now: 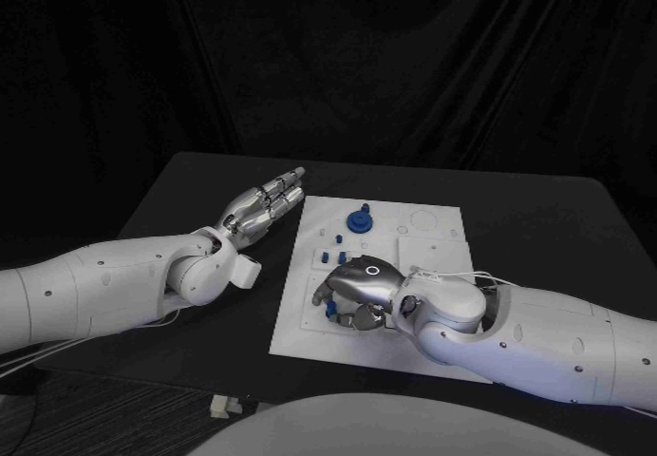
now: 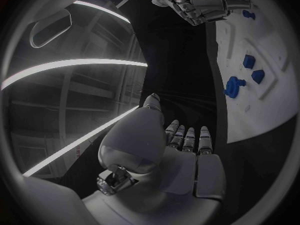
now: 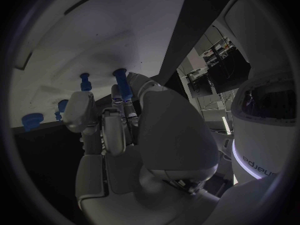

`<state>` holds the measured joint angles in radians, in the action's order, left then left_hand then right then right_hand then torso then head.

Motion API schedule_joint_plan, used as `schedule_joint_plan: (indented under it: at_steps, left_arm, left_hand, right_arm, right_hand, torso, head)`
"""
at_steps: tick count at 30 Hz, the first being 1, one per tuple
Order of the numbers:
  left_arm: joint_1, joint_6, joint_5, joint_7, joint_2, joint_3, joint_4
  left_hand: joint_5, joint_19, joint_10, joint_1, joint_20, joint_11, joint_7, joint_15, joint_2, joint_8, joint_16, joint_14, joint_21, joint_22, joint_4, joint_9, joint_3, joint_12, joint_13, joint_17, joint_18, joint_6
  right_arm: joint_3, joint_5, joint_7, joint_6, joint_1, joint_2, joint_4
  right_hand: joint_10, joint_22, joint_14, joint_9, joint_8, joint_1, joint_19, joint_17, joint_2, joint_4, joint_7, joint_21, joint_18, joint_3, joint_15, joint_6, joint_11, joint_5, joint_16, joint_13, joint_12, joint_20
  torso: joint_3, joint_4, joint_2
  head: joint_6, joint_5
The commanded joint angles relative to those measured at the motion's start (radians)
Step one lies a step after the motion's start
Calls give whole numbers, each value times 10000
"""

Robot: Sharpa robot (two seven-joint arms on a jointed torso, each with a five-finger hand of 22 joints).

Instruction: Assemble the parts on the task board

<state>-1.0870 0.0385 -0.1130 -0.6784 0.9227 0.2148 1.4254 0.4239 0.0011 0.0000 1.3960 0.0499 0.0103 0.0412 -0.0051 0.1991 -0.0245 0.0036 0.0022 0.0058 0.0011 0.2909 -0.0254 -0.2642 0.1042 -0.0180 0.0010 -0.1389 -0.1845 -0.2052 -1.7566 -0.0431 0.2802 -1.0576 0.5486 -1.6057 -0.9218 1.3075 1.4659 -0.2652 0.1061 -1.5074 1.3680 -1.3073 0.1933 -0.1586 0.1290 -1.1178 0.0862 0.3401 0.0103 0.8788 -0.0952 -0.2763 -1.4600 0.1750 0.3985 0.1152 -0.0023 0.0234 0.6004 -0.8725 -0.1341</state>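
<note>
The white task board lies in the middle of the black table. A low, round blue knobbed part stands near its far edge, and small blue parts sit closer in. My right hand is curled down over the board's near left area. In the right wrist view its fingers and thumb pinch a blue peg whose end meets the board. My left hand is held up open with straight fingers just off the board's far left edge, holding nothing. The left wrist view shows that hand beside the board.
More blue pegs stand in the board next to the pinched one. The left wrist view shows the knobbed part and two blue blocks. Black table surface surrounds the board, and a dark curtain hangs behind.
</note>
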Motion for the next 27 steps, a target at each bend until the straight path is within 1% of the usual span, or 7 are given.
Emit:
schedule_joint_plan:
  at_steps: [1,9,12,15,18,22,27]
  left_arm:
    - [21,-151,42,-994,-21,-10,8]
    - [42,-162,42,-989,-26,-10,6]
    - [46,-164,42,-987,-26,-10,2]
    - [51,-172,42,-984,-30,-10,-11]
    - [55,-177,42,-983,-33,-10,-17]
    - [58,-181,42,-982,-30,-10,-14]
    - [61,-179,42,-987,-16,-10,10]
  left_hand:
    - [58,-11,7,89,56,-99,-19,81,-18,-42,-36,-22,-58,-11,-8,-19,61,-45,15,-10,158,-98]
    - [61,-11,7,96,65,-113,-5,92,-18,-50,-36,-22,-58,-11,-8,-25,63,-45,15,-10,162,-144]
    - [61,-11,7,96,65,-113,-5,92,-18,-50,-36,-22,-58,-11,-8,-25,63,-45,15,-10,162,-144]
    - [61,-11,7,96,65,-113,-5,92,-18,-50,-36,-22,-58,-11,-8,-25,63,-45,15,-10,162,-144]
    - [61,-11,7,96,65,-113,-5,92,-18,-50,-36,-22,-58,-11,-8,-25,63,-45,15,-10,162,-144]
    - [64,-11,6,101,76,-117,2,110,-19,-53,-36,-22,-58,-11,-7,-26,64,-54,17,-10,166,-160]
    - [65,-11,6,103,84,-114,2,123,-20,-54,-36,-22,-58,-11,-6,-26,64,-56,17,-10,170,-166]
  right_arm:
    - [-8,-97,-378,-337,38,13,-14]
    - [-8,-258,-524,-295,42,106,-77]
    - [-8,-271,-484,-175,40,194,-143]
    - [-7,-278,-427,31,29,347,-278]
    - [-6,-282,-368,371,-32,533,-454]
    - [-6,-285,-180,1099,-280,891,-775]
    - [-6,-31,184,2158,-903,1655,-1374]
  right_hand:
    - [437,1325,217,14,-89,196,-114,-265,97,3,-56,163,119,-148,25,-214,-82,275,46,33,-22,12]
    - [1790,1216,48,159,-321,443,-355,-39,65,-227,-291,647,208,-1273,-8,-941,-146,1490,148,325,280,-18]
    - [2349,1194,13,312,-382,504,-395,10,299,-790,-398,772,214,-1935,-18,-1399,-160,2086,165,387,392,3]
    - [2657,1185,-16,423,-365,413,-412,53,545,-1341,-448,852,223,-2294,-19,-1592,-157,2239,179,438,562,1]
    - [2819,1176,-31,491,-423,597,-436,77,726,-1371,-503,899,230,-2506,-22,-1777,-153,2267,190,424,542,-4]
    - [3327,1160,-54,893,-498,992,-488,91,973,-1407,-655,986,238,-3582,-11,-2975,-173,2246,194,346,422,-3]
    - [3341,1236,39,834,-329,1435,-337,-76,1017,-1417,-732,714,191,-3987,-39,-2485,-138,2242,95,328,526,-20]
  torso:
    - [-1,0,0]
    - [-2,-3,-4]
    - [-2,-4,-4]
    - [0,-4,-4]
    - [1,-2,-5]
    - [1,2,-5]
    - [2,1,-10]
  head:
    - [-1,13]
    - [-1,9]
    - [-1,6]
    - [-1,15]
    - [-1,38]
    - [-1,108]
    - [-1,180]
